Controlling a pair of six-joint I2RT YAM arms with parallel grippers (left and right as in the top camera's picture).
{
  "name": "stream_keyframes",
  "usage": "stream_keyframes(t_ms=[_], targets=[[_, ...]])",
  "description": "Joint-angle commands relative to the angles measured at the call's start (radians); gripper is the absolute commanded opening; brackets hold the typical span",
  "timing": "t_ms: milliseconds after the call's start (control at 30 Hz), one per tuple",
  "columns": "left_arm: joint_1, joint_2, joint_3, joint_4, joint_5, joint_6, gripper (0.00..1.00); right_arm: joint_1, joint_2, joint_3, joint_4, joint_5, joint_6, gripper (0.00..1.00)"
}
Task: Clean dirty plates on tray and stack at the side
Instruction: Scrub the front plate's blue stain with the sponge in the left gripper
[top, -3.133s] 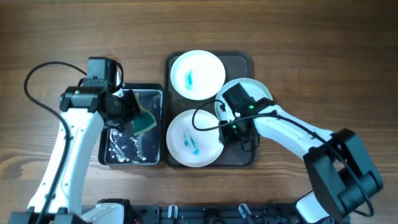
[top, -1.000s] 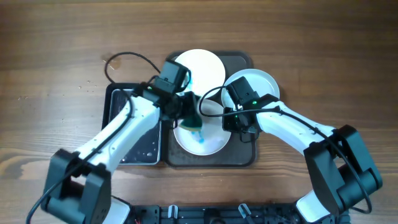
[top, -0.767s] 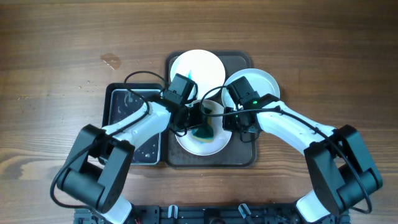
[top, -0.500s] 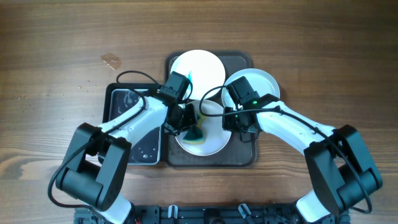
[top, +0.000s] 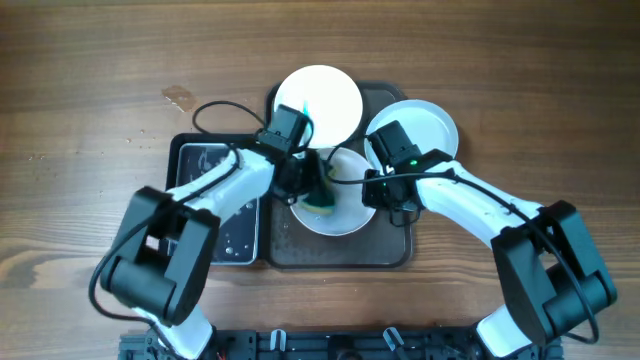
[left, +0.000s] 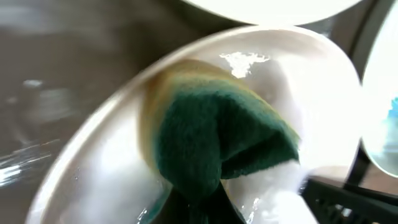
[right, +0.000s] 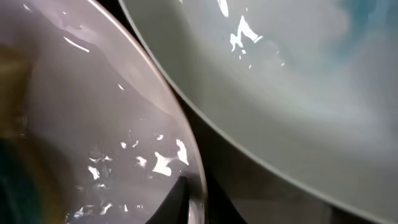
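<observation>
My left gripper (top: 309, 183) is shut on a green and yellow sponge (top: 322, 198) and presses it into a white plate (top: 345, 212) held tilted over the dark tray (top: 387, 252). In the left wrist view the sponge (left: 217, 143) fills the middle of that plate (left: 87, 168). My right gripper (top: 377, 192) is shut on the plate's right rim (right: 198, 186). A second white plate (top: 325, 95) with a blue smear lies at the tray's back left. A third white plate (top: 425, 125) lies at the back right, also seen in the right wrist view (right: 292, 81).
A black water basin (top: 215, 215) stands left of the tray, partly under my left arm. A small wet spot (top: 175, 97) marks the wooden table at the back left.
My left arm came from the basin to the front plate with the sponge and rubs it. The blue smear on that plate is gone. The right gripper has shifted the plate back.
</observation>
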Motion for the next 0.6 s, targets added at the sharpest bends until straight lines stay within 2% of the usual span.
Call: stream_keyframes(t_ms=[0, 167, 333, 400, 567], targets=[[-0.100, 0.100, 0.001, 0.065, 0.187, -0.070, 0.04, 0.005, 0.036, -0.018, -0.005, 0.035, -0.010, 0.11], [-0.140, 0.103, 0.002, 0.116, 0.313, -0.087, 0.04, 0.005, 0.036, -0.018, -0.007, 0.035, -0.011, 0.10], [-0.138, 0.103, 0.001, 0.098, 0.295, -0.087, 0.04, 0.005, 0.036, -0.018, -0.007, 0.034, -0.010, 0.10], [-0.137, 0.103, 0.001, 0.056, 0.254, -0.086, 0.04, 0.005, 0.036, -0.018, -0.008, 0.034, -0.010, 0.10], [-0.084, 0.077, 0.003, -0.126, 0.033, -0.078, 0.04, 0.005, 0.036, -0.018, -0.009, 0.034, -0.011, 0.10]])
